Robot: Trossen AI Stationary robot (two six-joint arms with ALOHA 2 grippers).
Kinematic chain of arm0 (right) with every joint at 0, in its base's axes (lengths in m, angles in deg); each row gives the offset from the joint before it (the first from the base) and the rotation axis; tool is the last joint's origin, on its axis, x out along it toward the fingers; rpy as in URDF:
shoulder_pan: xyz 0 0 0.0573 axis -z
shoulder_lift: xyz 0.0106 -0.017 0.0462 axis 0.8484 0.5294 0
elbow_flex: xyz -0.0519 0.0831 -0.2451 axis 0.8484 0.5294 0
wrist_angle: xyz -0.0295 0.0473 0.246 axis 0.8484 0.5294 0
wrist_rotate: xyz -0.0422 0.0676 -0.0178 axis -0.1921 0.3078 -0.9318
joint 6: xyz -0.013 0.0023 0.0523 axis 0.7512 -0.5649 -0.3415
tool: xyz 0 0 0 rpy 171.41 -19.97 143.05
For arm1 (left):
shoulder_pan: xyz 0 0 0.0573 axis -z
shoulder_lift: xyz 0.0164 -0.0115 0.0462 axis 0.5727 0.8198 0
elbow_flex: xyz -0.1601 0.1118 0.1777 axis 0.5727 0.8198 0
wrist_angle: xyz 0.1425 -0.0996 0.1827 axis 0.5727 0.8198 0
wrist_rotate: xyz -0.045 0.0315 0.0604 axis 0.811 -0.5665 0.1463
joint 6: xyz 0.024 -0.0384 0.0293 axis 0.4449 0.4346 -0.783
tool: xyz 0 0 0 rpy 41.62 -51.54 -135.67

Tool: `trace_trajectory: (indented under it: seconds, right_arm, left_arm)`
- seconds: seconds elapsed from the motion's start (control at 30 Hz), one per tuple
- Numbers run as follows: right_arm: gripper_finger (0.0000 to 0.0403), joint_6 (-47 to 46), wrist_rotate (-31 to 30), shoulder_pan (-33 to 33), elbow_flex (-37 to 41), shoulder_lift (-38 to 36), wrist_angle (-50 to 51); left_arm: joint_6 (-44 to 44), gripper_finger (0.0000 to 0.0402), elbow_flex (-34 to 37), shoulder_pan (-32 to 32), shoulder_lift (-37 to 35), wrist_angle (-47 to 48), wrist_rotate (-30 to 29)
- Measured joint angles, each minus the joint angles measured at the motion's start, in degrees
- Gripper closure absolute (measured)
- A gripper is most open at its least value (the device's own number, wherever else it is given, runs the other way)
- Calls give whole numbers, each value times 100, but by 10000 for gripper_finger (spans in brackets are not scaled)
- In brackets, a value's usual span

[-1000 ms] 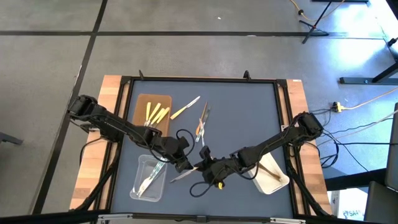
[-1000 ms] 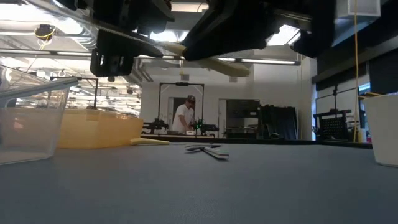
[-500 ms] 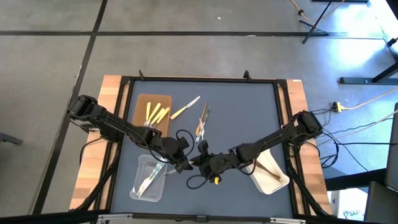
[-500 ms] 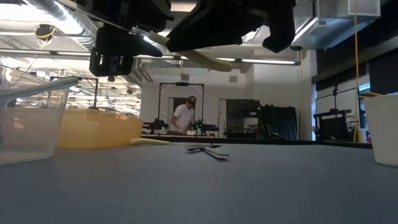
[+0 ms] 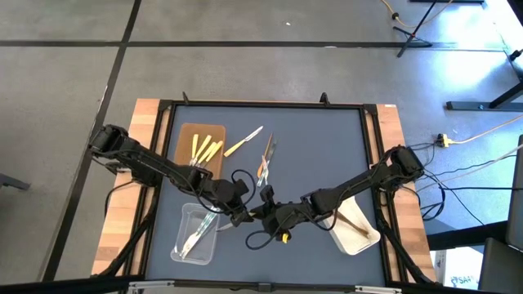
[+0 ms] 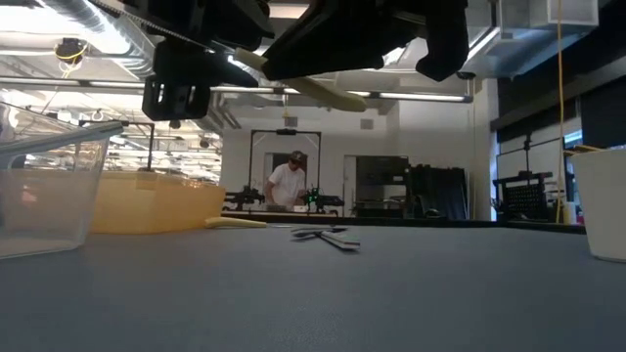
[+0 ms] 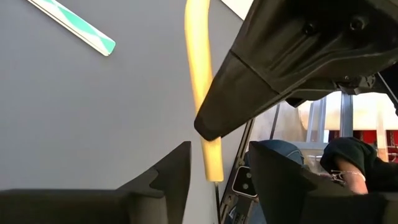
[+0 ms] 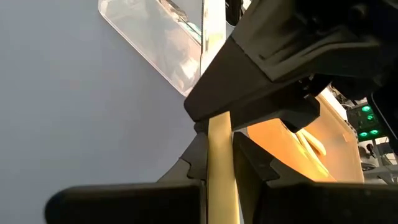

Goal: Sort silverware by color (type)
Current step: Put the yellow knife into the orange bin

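Observation:
A pale yellow utensil [image 6: 315,90] is in the air above the mat, between my two grippers. My right gripper [image 5: 265,215] is shut on it. My left gripper [image 5: 239,216] is open. In the left wrist view its fingers [image 7: 169,171] stand on either side of the utensil's free end [image 7: 212,165] with a gap on both sides. More yellow utensils lie in the brown tray [image 5: 186,131]. One yellow utensil [image 5: 243,141] and a small mixed pile [image 5: 265,162] lie loose on the mat. My right gripper pinches the yellow utensil's shaft [image 8: 219,140] between its two fingers [image 8: 194,165]. The shaft runs forward out of the fingers toward my left gripper. The utensil is lifted clear of the table and lies nearly level, slightly tilted in the low view.
A clear tray [image 5: 181,245] with clear utensils sits near the left front. A white tray [image 5: 346,242] holding wooden pieces sits at the right front. A clear-green utensil [image 7: 74,25] lies on the mat beyond the grippers. A cable loops near my right gripper. A person stands far behind the table.
My right gripper has moved toward the table's left and a little toward the far edge, closing on my left gripper and carrying the yellow utensil with it. The utensil's free end now reaches between my left gripper's fingers.

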Motion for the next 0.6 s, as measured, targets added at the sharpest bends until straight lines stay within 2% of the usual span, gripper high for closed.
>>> trace_trajectory:
  seconds: [0.6]
  right_arm:
    - [368,-4,7,-7,0,0,-7]
  left_arm:
    - [13,369,0,1,0,40,42]
